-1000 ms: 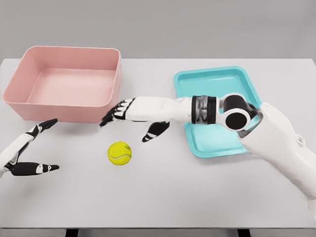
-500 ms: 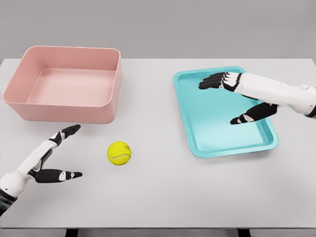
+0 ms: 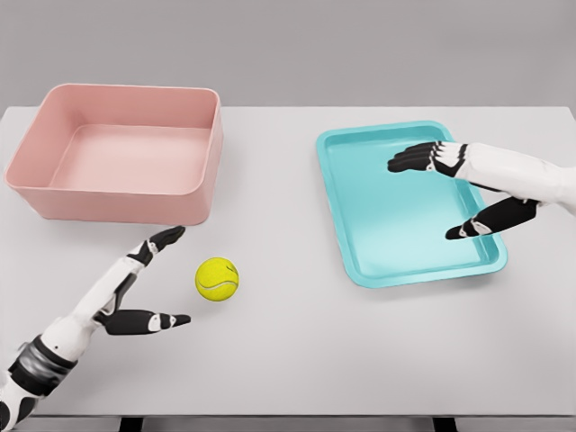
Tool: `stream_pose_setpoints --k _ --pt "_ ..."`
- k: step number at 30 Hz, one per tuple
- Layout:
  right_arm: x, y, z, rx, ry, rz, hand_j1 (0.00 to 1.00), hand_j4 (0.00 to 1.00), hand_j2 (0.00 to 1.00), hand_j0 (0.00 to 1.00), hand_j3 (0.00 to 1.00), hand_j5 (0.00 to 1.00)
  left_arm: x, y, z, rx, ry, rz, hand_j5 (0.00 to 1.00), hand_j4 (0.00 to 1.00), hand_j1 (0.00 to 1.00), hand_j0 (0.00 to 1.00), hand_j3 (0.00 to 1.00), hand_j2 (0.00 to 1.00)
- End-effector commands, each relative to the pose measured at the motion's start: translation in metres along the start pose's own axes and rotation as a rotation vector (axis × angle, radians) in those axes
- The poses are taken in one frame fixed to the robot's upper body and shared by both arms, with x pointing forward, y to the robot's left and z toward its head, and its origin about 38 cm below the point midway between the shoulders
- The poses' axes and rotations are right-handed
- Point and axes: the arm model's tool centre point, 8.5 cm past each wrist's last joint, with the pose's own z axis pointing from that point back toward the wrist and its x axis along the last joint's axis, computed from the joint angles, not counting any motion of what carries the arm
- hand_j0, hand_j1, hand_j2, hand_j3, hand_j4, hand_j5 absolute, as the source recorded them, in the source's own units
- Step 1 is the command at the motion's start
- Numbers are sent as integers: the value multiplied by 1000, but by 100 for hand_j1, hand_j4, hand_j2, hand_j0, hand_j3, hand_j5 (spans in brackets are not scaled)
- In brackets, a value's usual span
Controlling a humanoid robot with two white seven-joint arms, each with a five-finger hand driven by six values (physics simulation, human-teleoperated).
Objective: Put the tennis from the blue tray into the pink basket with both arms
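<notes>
While the tennis ball (image 3: pixel 217 278) rests on the counter (image 3: pixel 288 351) between pink basket (image 3: pixel 121 153) and blue tray (image 3: pixel 405 202), the left hand (image 3: pixel 135 288) sits just beside it, fingers spread, empty; right hand (image 3: pixel 468 184) released above the tray

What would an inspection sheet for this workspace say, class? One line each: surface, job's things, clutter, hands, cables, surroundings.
Surface: white table, flat.
Job's things: ball on the table between basket and tray, in neither; pink basket at the far left, nothing in it; blue tray at the right, nothing on it.
Clutter: nothing seen.
Hands: left hand open, just left of the ball, not touching; right hand open above the tray.
Cables: nothing seen.
Surroundings: plain grey backdrop.
</notes>
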Motion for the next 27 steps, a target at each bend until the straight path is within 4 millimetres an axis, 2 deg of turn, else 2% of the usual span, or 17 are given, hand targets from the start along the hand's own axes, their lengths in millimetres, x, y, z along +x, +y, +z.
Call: stream_pose_setpoints --k 1,8,15,18,27 --pt "1 -2 2 -4 0 -8 100 100 100 100 100 100 0 -6 -3 10 -11 17 100 100 100 100 100 100" --pt "0 0 2 -2 0 -13 100 100 100 100 100 100 1 -12 -13 31 -37 41 100 100 100 100 100 100" --pt "4 0 0 -1 -12 -6 100 100 100 100 100 100 -17 -26 -24 42 114 88 100 100 100 100 100 100" --pt "4 0 0 1 -12 -8 100 100 100 100 100 100 -24 -26 -24 40 180 80 100 100 100 100 100 100" --pt "7 2 -3 3 -23 -8 100 100 100 100 100 100 -23 -28 -27 30 171 62 100 100 100 100 100 100"
